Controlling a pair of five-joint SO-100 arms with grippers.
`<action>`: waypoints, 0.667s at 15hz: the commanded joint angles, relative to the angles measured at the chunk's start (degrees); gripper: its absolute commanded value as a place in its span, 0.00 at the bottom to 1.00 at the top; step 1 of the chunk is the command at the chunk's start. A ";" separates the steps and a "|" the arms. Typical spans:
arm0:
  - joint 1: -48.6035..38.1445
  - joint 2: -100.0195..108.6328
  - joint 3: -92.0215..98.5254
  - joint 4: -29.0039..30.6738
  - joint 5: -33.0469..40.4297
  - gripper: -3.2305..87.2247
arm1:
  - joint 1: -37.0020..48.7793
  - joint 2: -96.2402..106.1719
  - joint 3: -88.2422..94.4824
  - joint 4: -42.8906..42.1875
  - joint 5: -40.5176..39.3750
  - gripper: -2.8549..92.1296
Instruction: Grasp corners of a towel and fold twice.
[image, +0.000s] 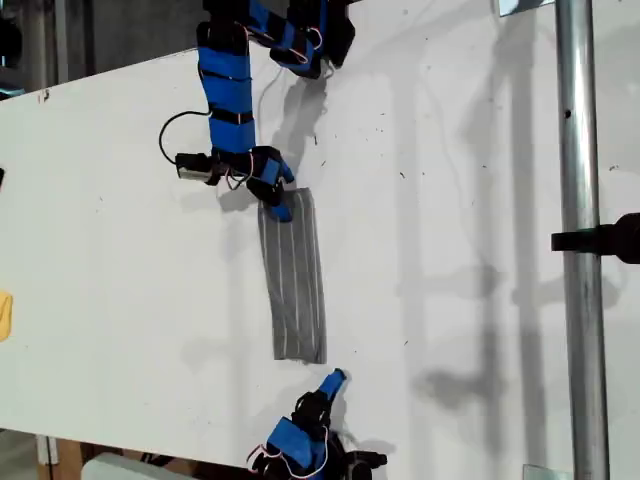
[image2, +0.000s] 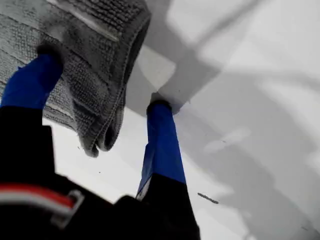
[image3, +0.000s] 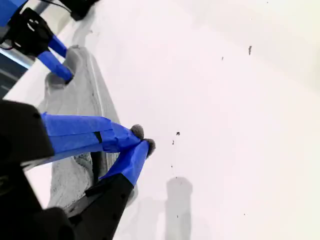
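The towel (image: 294, 278) lies folded into a narrow strip (stripes lengthwise) on the white desk (image: 120, 300). My first gripper (image2: 102, 82) stands spread over one towel corner (image2: 100, 142), one finger pressing the cloth. My second gripper (image3: 142, 140) is clenched empty, just beyond the strip's other end.

We see the towel (image: 293, 275) as soft grey cloth with a rough, looped weave and thin pale stripes. The table (image: 450, 200) is smooth, matt white, lightly speckled with dark marks. Our first gripper (image2: 102, 82) and second gripper (image3: 140, 140) have fingers wrapped in matt blue tape over black plastic. A pole (image: 585, 300) looks like dull grey metal.
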 joint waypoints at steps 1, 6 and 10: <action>0.26 0.53 -0.62 0.79 -0.70 0.01 | -1.32 -9.14 -15.82 4.04 -2.90 0.36; -0.09 0.53 -0.62 0.97 -0.35 0.01 | -2.99 -12.30 -22.32 10.28 -6.06 0.03; -0.44 0.53 -0.35 1.05 0.18 0.01 | -6.50 11.60 -1.49 20.83 -1.49 0.03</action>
